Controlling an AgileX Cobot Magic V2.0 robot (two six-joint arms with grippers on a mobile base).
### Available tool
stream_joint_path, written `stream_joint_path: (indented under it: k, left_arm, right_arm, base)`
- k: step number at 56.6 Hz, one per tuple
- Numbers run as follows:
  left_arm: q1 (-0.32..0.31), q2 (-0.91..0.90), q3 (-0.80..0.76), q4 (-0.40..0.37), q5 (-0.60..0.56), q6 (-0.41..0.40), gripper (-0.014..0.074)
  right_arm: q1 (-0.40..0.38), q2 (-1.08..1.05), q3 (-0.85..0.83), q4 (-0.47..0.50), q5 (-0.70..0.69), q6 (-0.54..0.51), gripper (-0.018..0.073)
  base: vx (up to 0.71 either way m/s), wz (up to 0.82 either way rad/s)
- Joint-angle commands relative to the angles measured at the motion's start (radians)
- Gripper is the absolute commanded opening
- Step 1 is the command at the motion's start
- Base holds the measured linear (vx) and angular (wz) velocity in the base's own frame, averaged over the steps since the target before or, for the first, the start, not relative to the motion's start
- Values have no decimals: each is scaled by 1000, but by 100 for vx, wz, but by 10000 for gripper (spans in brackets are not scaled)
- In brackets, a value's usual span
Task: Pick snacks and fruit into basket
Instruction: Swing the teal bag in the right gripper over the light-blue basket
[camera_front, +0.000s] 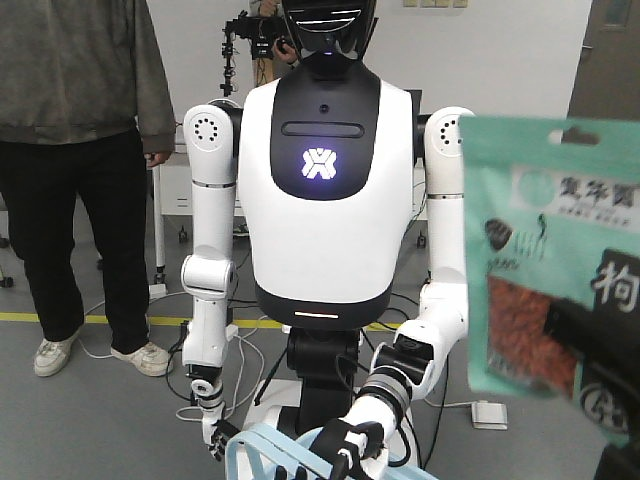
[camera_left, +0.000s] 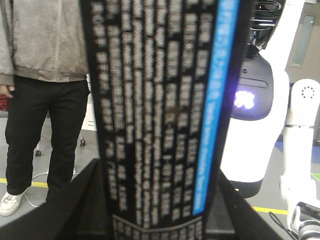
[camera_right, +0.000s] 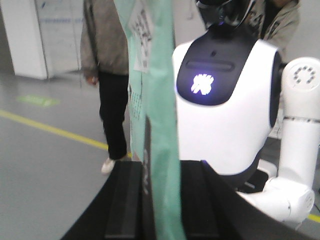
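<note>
A white humanoid robot (camera_front: 318, 230) with a black chest panel and a glowing emblem stands straight ahead of both your grippers and fills the middle of the front view. A person (camera_front: 80, 150) in a grey jacket and black trousers stands beside it, beyond your left gripper (camera_left: 160, 217) and off to its left side. A yellow line (camera_right: 55, 130) runs across the grey floor behind them.

Only the top edge and looped handles of the light blue basket (camera_front: 262, 445) show, at the bottom of the front view. It sits lower than your right gripper (camera_right: 160, 205), off to its left and farther out toward the humanoid. The humanoid's dark hands are down at its rim.

Your right gripper is clamped on the teal-green snack pouch (camera_front: 540, 230). The pouch stands upright out of the jaws, edge-on to the wrist camera, with a dark finger pressed to each side. From the front you can see its window of red berries just above the gripper.

Your left gripper is closed on a black snack pouch (camera_left: 155, 100) with white lettering and a blue stripe. It rises straight up from between the two fingers, broadside to the wrist camera, and blocks most of that view.
</note>
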Motion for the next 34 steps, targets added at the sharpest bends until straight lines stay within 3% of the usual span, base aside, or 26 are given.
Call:
stream_joint_path:
  k: [1,7,34]
  left_arm:
    - [0,10,-34,5,-101,-1,3]
    - [0,10,-34,5,-101,-1,3]
    - [0,10,-34,5,-101,-1,3]
  right_arm:
    - [67,1,-43,272,27,-371,-9]
    - [84,2,-42,382,15,-459,-9]
    - [84,3,-42,414,68,-455,-9]
  base:
    - [0,0]
    - [0,0]
    - [0,0]
